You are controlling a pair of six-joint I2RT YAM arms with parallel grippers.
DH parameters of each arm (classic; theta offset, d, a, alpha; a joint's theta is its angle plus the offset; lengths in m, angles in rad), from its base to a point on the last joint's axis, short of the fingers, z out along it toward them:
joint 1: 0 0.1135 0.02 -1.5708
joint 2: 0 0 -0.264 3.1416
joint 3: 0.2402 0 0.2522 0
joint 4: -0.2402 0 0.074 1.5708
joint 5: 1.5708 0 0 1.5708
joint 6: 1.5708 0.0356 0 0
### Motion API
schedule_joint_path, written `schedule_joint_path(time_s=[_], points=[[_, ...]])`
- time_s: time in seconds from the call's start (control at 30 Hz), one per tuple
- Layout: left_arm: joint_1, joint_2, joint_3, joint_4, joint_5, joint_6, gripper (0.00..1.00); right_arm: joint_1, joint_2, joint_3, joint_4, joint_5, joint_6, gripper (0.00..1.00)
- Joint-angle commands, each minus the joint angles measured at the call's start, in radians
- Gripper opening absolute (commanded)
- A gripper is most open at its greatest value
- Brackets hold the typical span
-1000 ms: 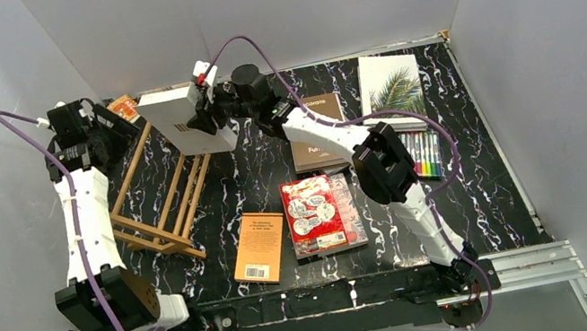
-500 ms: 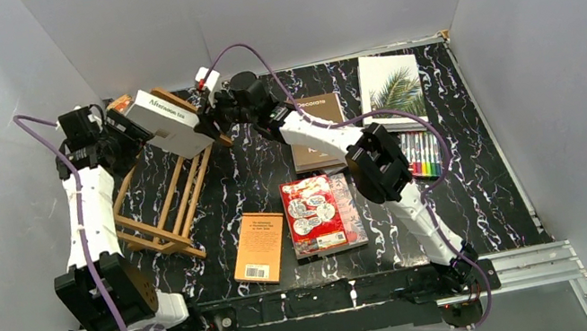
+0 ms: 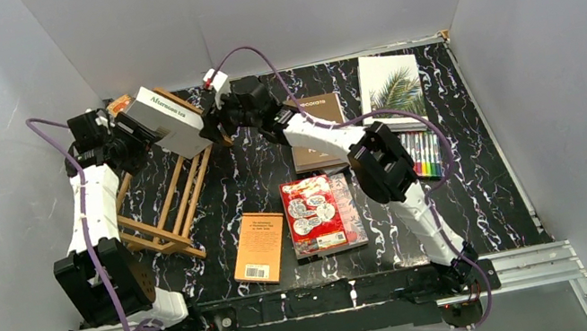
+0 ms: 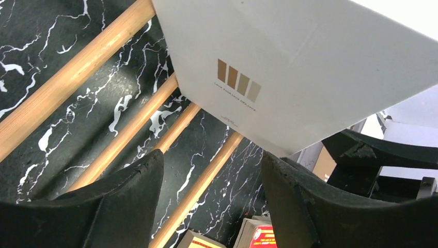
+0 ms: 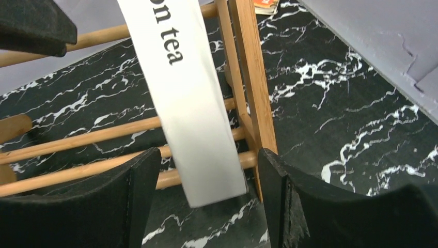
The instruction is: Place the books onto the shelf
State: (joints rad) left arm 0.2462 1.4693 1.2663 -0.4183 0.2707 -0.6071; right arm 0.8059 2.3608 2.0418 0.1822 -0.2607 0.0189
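Black marbled table (image 3: 476, 188), tilted white book (image 3: 165, 120) on slatted wooden shelf (image 3: 169, 205)

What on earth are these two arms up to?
They are shelving books. A white book leans at the far end of the wooden rack, with the left pincer and the right pincer open on either side of it. Other books lie flat on the table.

Pale wood shelf (image 4: 77, 67); matt white book (image 4: 310, 67); glossy black marbled table (image 3: 256, 181).
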Motion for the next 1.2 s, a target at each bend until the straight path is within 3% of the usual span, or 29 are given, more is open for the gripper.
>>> schedule_joint_path(time_s=[0.0, 0.3, 0.47, 0.73, 1.17], points=[[0.005, -0.011, -0.006, 0.038, 0.053, -0.004, 0.66, -0.027, -0.192, -0.081, 0.095, -0.014, 0.110, 0.80], [0.005, 0.023, -0.010, 0.063, 0.098, 0.005, 0.66, -0.099, -0.421, -0.322, 0.033, -0.105, 0.290, 0.81], [0.005, 0.040, -0.052, 0.145, 0.117, -0.041, 0.62, -0.103, -0.574, -0.466, -0.168, 0.001, 0.325, 0.82], [-0.003, 0.073, -0.128, 0.318, 0.130, -0.155, 0.53, -0.102, -0.868, -0.825, -0.170, 0.087, 0.444, 0.82], [-0.018, 0.180, -0.107, 0.460, 0.157, -0.173, 0.52, -0.105, -1.043, -0.963, -0.357, 0.191, 0.503, 0.81]])
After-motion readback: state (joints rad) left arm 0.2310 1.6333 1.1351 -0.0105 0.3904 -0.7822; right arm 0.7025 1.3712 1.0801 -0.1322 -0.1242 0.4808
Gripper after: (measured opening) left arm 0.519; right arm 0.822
